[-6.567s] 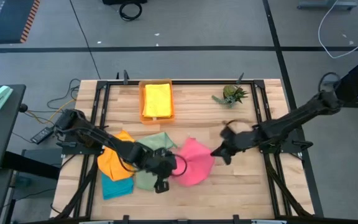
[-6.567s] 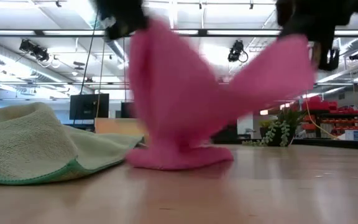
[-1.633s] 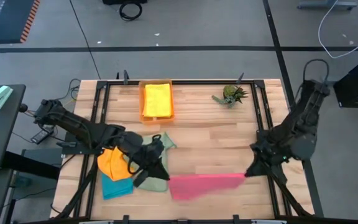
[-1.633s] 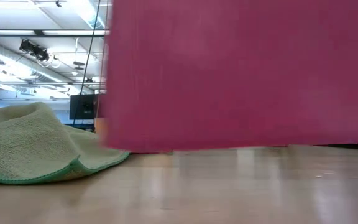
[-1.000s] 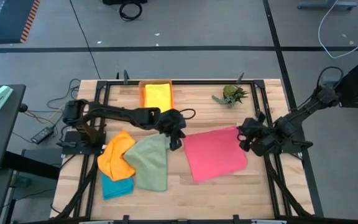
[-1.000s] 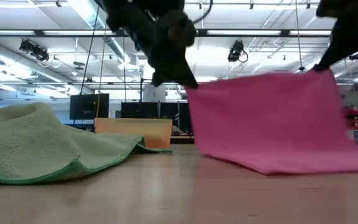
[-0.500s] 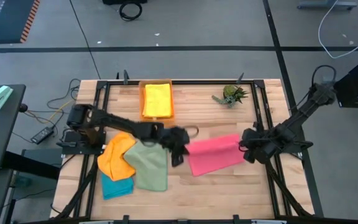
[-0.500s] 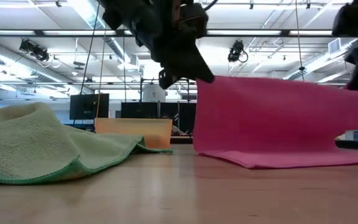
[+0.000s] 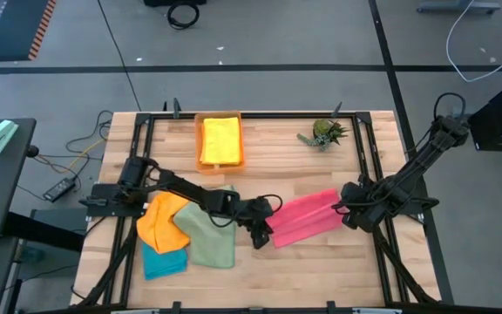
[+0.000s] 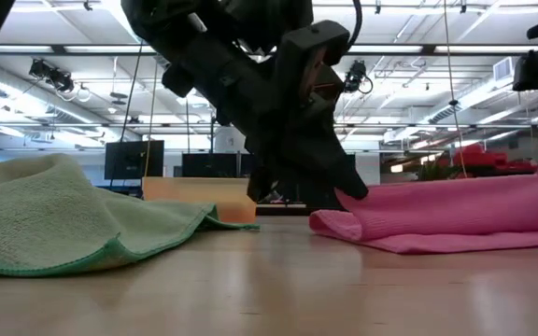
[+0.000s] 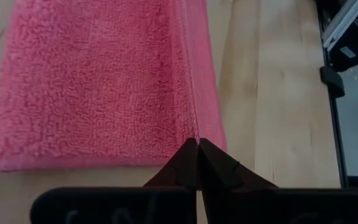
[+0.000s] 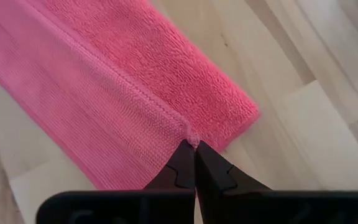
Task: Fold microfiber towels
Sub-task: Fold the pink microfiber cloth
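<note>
The left gripper (image 9: 261, 234), its fingers (image 11: 185, 163) pinched together on the hem of a pink towel (image 9: 307, 217), sits low over the wooden table (image 9: 321, 270) at the towel's left end, its dark arm reaching in a long, nearly flat line from the table's left edge across the other cloths. At the opposite end the right gripper (image 9: 349, 209) clamps the towel's right corner in the same way, fingers (image 12: 185, 163) closed tight on the stitched edge, its arm angling down from the table's right side with the elbow raised high. Between the two grippers the pink towel lies folded over on itself into a long band on the middle-right of the table, slanting slightly, the upper layer's hem resting well short of the lower layer's edge. Just beside the left arm, a sage green towel (image 9: 209, 237) lies rumpled, touching an orange towel (image 9: 162, 221) that overlaps a teal towel (image 9: 162, 260). Toward the far edge, a yellow towel (image 9: 220, 139) rests inside an orange tray (image 9: 200, 157), and a small green plant (image 9: 324, 133) stands well apart to its right.
</note>
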Available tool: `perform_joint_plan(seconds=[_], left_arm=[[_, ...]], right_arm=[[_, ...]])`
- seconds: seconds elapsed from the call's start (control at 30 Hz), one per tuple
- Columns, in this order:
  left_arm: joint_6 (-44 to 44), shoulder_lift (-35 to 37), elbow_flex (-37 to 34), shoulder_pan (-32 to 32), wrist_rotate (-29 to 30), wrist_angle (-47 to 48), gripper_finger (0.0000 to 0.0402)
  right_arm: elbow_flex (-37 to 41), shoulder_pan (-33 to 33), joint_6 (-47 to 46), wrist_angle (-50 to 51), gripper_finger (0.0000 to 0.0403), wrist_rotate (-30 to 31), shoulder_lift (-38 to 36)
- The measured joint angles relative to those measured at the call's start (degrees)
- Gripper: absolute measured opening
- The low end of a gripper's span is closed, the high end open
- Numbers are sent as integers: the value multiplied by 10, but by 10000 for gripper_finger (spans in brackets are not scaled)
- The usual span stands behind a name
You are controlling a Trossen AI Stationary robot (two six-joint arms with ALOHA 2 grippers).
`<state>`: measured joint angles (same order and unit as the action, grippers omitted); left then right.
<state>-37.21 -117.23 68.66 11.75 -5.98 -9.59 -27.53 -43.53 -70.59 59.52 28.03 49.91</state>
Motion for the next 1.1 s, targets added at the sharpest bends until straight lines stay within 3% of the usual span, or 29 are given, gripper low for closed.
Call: perform_joint_plan(seconds=[0.27, 0.67, 0.8, 0.97, 1.1], left_arm=[[-12, 2, 0, 2, -4, -28, 10], [-25, 2, -1, 7, -4, -31, 123], [-22, 3, -1, -10, -5, -32, 144], [-9, 15, -1, -43, -2, -31, 151], [-11, 15, 0, -67, 12, -33, 129]], right_arm=[[0, 0, 31, 1, 3, -37, 0], [-15, 0, 34, -2, 54, -47, 0], [-29, 0, 47, 4, 81, -87, 0], [-47, 0, 55, 8, 117, -123, 0], [-88, 3, 29, 44, 131, -122, 0]])
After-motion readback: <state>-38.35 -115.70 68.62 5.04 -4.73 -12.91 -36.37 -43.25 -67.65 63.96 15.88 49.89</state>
